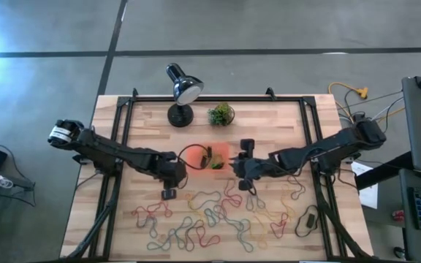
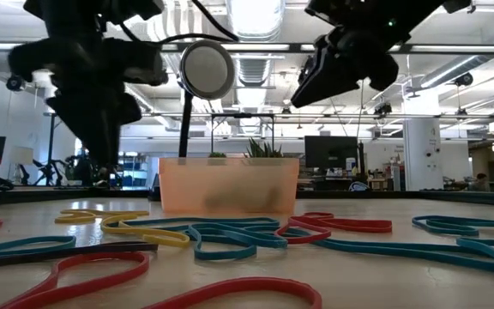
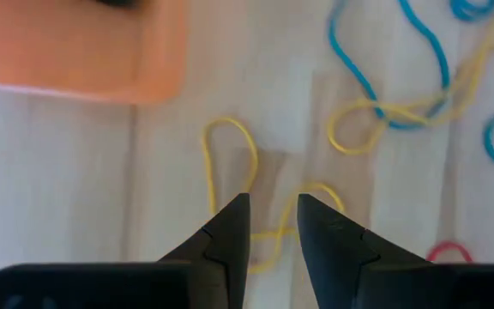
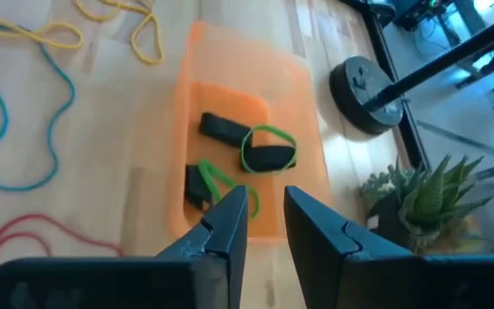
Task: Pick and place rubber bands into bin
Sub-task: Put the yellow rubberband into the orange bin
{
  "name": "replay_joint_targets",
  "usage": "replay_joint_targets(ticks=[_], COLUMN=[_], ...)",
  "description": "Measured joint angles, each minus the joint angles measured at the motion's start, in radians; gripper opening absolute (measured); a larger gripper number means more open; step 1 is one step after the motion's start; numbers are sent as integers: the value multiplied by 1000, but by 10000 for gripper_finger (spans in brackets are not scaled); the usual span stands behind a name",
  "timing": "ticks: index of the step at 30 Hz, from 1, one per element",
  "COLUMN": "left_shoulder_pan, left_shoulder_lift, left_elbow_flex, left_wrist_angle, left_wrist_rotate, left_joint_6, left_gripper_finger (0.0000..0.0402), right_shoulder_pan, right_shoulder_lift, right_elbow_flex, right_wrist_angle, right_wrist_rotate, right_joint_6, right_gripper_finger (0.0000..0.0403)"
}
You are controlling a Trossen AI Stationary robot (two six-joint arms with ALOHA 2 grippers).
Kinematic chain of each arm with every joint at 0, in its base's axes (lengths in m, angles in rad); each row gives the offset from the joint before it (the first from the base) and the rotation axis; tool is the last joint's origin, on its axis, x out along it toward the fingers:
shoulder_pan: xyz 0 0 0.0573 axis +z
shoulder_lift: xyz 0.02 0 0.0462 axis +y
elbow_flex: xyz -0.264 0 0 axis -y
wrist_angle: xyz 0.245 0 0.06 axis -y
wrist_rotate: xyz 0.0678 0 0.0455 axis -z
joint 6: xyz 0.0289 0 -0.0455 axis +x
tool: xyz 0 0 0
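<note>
Hovering left of the bin, the left gripper (image 3: pixel 271 225) hangs over a yellow rubber band (image 3: pixel 230 163) lying flat on the wooden table (image 1: pixel 115 226); its fingers stand slightly apart with a narrow gap between the tips, pinching nothing, the yellow loop running beneath that gap.

The bin (image 1: pixel 215 155), an orange-red tray, sits mid-table between the two grippers, near side of the black desk lamp (image 1: pixel 183 91) and the small potted plant (image 1: pixel 221 114). In the right wrist view the bin (image 4: pixel 230 94) holds a green rubber band (image 4: pixel 267 148) and some dark pieces I cannot identify.

The right gripper (image 4: pixel 264 219) is poised above the bin's right edge; fingers narrowly parted, nothing seen between them.

The remaining rubber bands (image 1: pixel 210 215) are red, blue, yellow and green loops, scattered and overlapping across the near half of the table, from near-left to near-right. In the low view they lie flat in front of the bin (image 2: pixel 228 184), none touching its wall that I can tell.
</note>
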Motion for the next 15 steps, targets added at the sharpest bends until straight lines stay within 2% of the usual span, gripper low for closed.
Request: replay_joint_targets(ticks=[5, 15], left_shoulder_pan=[-11, -11], left_shoulder_lift=[8, 27], left_elbow_flex=[-12, -125], left_wrist_angle=[-20, -2], left_wrist_rotate=[3, 2], left_joint_6=[0, -51], left_gripper_finger=[84, 84], right_shoulder_pan=[44, 121], right_shoulder_lift=[-9, -11], right_elbow_flex=[0, -1], right_wrist_angle=[-93, -233], right_wrist_rotate=[-1, -5], right_joint_6=[81, 219], right_gripper_finger=[68, 71])
